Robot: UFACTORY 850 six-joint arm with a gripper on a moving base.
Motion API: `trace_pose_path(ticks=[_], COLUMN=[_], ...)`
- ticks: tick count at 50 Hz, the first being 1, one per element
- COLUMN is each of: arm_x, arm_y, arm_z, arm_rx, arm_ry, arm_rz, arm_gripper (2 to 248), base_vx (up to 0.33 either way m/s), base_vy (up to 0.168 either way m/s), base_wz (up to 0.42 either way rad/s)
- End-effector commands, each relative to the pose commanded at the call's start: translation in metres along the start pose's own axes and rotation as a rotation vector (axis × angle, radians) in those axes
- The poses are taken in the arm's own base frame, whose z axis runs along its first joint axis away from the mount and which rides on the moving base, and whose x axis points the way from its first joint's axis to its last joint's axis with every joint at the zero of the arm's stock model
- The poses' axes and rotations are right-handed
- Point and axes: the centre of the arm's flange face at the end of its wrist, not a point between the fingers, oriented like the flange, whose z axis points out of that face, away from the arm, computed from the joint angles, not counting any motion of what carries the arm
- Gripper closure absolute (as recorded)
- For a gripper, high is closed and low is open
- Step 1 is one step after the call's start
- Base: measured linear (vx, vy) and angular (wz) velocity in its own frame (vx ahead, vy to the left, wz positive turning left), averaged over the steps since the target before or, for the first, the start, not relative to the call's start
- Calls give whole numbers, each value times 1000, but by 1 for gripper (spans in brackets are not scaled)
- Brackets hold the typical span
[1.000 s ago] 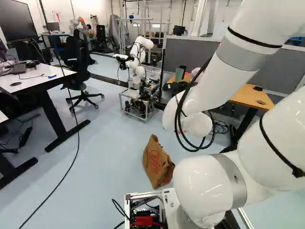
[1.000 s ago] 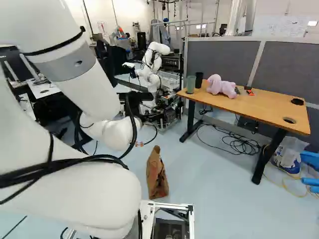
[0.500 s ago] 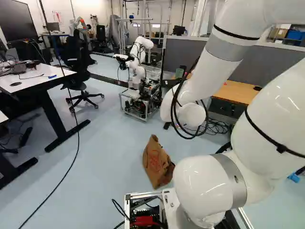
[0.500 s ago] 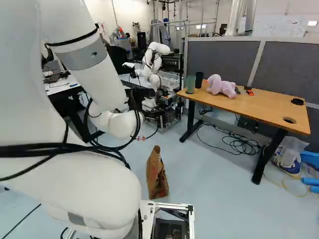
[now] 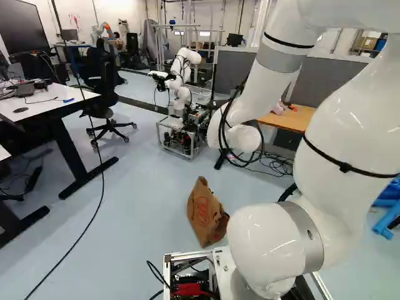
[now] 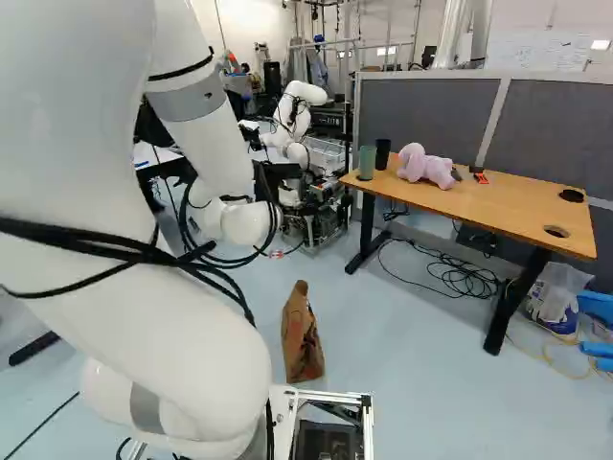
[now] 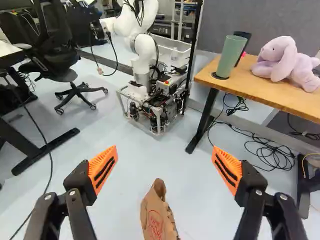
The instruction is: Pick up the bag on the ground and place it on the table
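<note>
In the left base view, the crumpled brown paper bag (image 5: 205, 212) is seen on the pale blue floor (image 5: 134, 206), just beyond the corner of the white metal base frame (image 5: 187, 255); that frame could be struck if the white jointed arm (image 5: 340, 134) is lowered too close in. In the right base view, the wooden worktop (image 6: 479, 206) is shown well apart from the bag; its pink plush rabbit (image 6: 425, 167) and green tumbler (image 6: 367, 163) could be toppled by a swinging load, the tumbler being most exposed near the corner closest to another robot (image 6: 299, 120). In the wrist view, the black two-fingered hand with orange pads (image 7: 164, 150) is released, its fingers spread wide, with the bag below, between their lines and out of reach. The narrow top could be crushed by an off-centre descent, or the paper torn if too little is pinched.
</note>
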Motion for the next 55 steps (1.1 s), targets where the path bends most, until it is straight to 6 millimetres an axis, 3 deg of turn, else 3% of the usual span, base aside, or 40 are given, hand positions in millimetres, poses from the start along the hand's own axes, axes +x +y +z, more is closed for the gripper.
trace_pose_path(ticks=[55], arm_x=[-18], arm_y=[-2], arm_z=[136], arm_rx=[4], arm_ry=[-233], arm_rz=[-2], arm_gripper=[3], base_vx=[0], base_vy=[0], base_wz=[0])
